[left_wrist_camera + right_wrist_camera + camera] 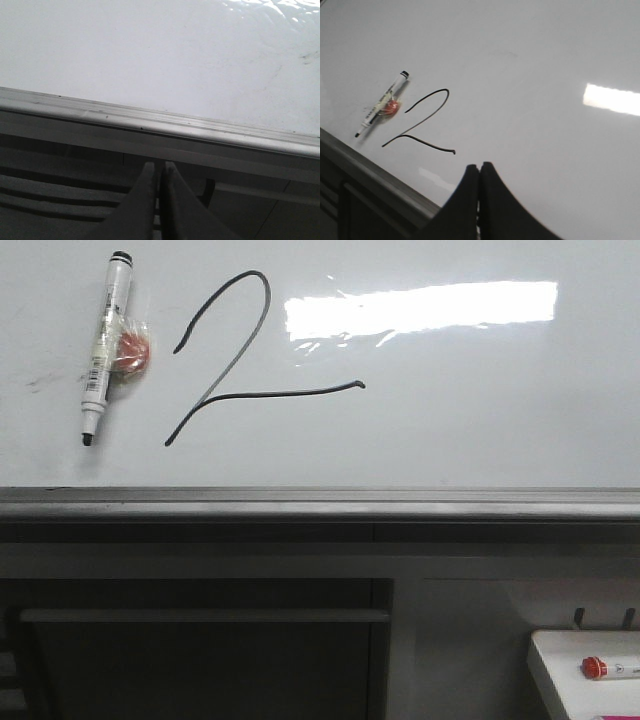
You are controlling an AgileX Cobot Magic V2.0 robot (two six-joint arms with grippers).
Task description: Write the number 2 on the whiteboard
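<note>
1. The number 2 stands drawn in thin black line on the whiteboard, left of the bright glare, its long tail running out to the right.
2. Just left of the numeral lies a black-and-white marker, uncapped, tip toward the board's grey ledge, with a red blob touching its side.
3. My left gripper hangs below the ledge, off the board, fingers pressed together with nothing between them.
4. My right gripper hovers over the board, apart from the numeral's tail, fingers likewise closed on nothing.
5. From my right wrist I see the numeral and the marker side by side near the board's edge.
6. At the lower right of the front view, a small white tray holds a red-capped marker.
</note>
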